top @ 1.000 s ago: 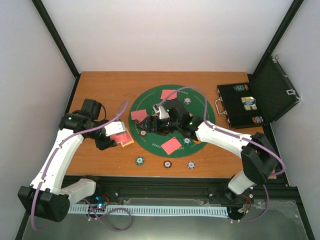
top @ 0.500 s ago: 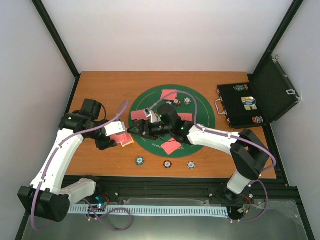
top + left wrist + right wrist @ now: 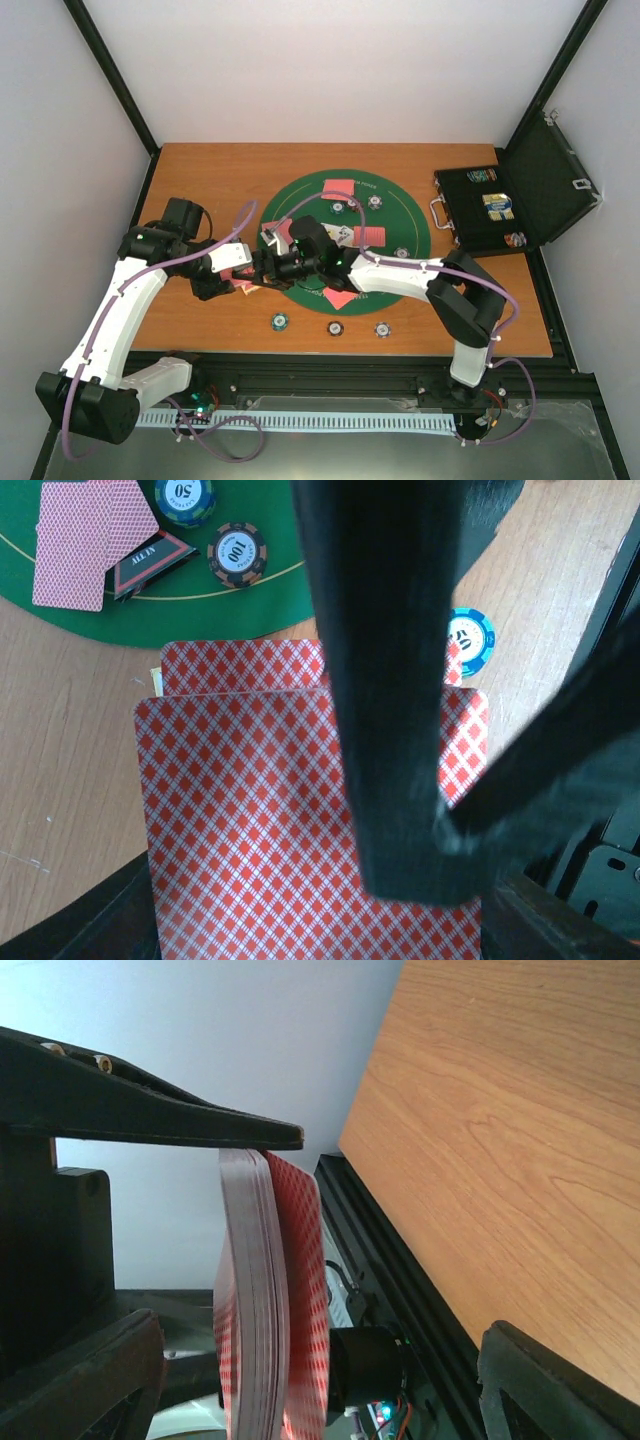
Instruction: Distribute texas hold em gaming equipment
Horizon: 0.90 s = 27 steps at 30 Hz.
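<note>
My left gripper (image 3: 238, 276) is shut on a deck of pink-red-backed cards (image 3: 240, 274) over the wood left of the green mat. In the left wrist view the deck (image 3: 250, 820) fills the frame between the jaws of my left gripper (image 3: 320, 925). A black finger (image 3: 385, 680) of my right gripper lies across its top card. My right gripper (image 3: 256, 267) is open at the deck. In the right wrist view the deck (image 3: 268, 1310) stands edge-on between the open jaws of my right gripper (image 3: 320, 1390). Dealt cards (image 3: 338, 187) and chips (image 3: 375, 201) lie on the mat.
Three chips (image 3: 335, 328) sit in a row on the wood near the front edge. The open black case (image 3: 490, 208) stands at the right. A black triangular marker (image 3: 150, 560) and two chips (image 3: 238, 553) lie on the mat edge by a card pair (image 3: 85, 540).
My right arm has swung left from the middle of the mat to the deck in my left gripper. The left arm and the deck have not moved.
</note>
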### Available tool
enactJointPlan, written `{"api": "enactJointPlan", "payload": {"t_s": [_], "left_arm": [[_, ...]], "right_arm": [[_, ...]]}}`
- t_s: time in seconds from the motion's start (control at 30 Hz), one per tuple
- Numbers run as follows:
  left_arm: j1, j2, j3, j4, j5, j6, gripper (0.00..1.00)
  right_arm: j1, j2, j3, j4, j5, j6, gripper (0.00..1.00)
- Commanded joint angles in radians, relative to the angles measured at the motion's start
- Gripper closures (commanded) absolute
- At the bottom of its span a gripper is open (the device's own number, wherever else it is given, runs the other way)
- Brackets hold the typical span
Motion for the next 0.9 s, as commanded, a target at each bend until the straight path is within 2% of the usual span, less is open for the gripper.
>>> {"api": "enactJointPlan", "payload": {"t_s": [0.0, 0.43, 0.67, 0.87], "left_arm": [[0.001, 0.0, 0.019, 0.0, 0.03, 0.006, 0.98], [0.0, 0.0, 0.022, -0.013, 0.032, 0.01, 0.98], [0.001, -0.011, 0.023, -0.017, 0.025, 0.018, 0.98], [0.0, -0.012, 0.026, -0.017, 0.019, 0.022, 0.98]], "right_arm": [[0.028, 0.047, 0.057, 0.066, -0.02, 0.026, 0.15], [0.046, 0.15, 0.118, 0.086, -0.032, 0.049, 0.14], [0.027, 0.206, 0.114, 0.104, -0.044, 0.07, 0.22], [-0.02, 0.191, 0.041, 0.118, -0.043, 0.072, 0.29]]}}
